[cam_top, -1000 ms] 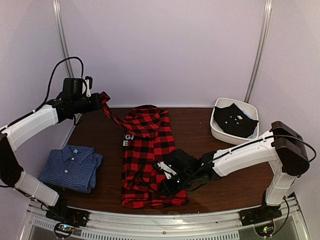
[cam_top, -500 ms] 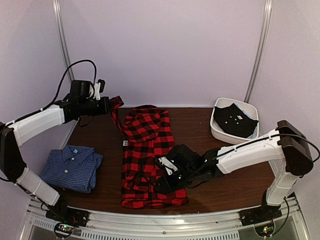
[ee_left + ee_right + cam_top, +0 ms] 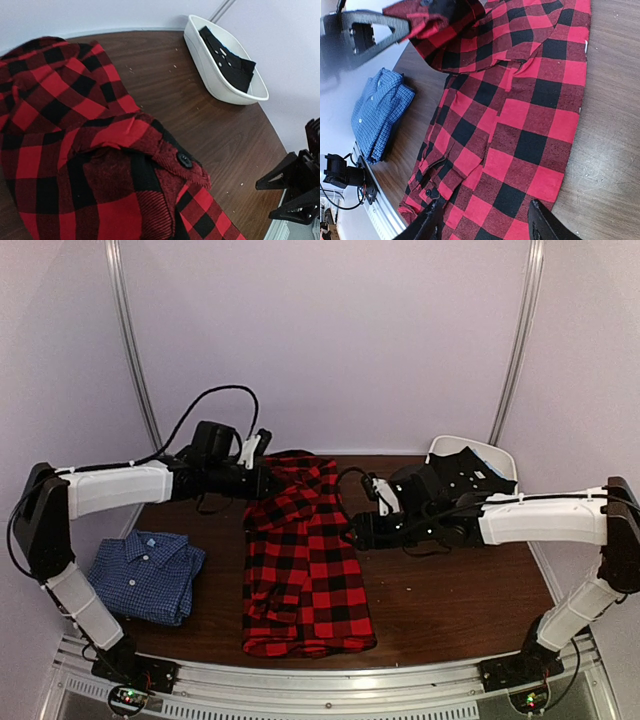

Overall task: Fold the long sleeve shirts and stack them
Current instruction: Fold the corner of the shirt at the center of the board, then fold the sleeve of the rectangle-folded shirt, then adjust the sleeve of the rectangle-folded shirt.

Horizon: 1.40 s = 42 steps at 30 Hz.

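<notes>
The red-and-black plaid shirt [image 3: 305,575] lies lengthwise in the middle of the table, its body folded narrow. My left gripper [image 3: 262,476] hovers over the shirt's far left end, shut on the sleeve cuff [image 3: 184,161], which has a black button; the cloth hides its fingers in the left wrist view. My right gripper [image 3: 352,530] is at the shirt's right edge, open and empty, its fingertips [image 3: 427,225] spread above the plaid shirt [image 3: 520,130]. The blue checked shirt [image 3: 140,575] lies folded at the near left and also shows as the blue shirt [image 3: 377,117].
A white bin [image 3: 445,508] holding black cloth stands at the far right, just behind the right arm; it also shows as the bin [image 3: 220,85]. Bare brown table [image 3: 450,590] lies right of the plaid shirt. Purple walls close in the back and sides.
My left gripper carried the sleeve rightward from the far left to above the shirt. My right gripper opened, let go of the shirt's near part and moved back to its right edge.
</notes>
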Each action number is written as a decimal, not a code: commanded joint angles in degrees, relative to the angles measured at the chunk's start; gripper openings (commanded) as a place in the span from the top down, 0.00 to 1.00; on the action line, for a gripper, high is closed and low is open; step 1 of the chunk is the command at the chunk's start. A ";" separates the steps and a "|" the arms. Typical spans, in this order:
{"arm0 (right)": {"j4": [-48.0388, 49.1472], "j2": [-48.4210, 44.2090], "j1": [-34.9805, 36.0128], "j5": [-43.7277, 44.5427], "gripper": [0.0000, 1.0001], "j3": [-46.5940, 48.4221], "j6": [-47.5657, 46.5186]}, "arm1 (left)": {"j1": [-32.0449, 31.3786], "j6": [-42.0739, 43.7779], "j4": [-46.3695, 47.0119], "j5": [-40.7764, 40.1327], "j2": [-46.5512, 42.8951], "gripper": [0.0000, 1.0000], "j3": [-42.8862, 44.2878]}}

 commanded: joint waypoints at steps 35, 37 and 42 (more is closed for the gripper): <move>3.81 10.51 0.70 -1.16 0.48 -0.53 -0.83 | -16.54 -11.39 -2.95 -6.96 -1.64 0.49 -9.84; 3.17 12.31 0.86 -1.04 0.51 1.04 -1.26 | -15.62 -12.14 -4.17 -8.22 -1.53 0.51 -9.94; 0.32 16.68 1.77 1.00 0.53 6.12 -2.86 | -14.08 -12.99 -2.63 -8.14 -1.01 0.53 -11.10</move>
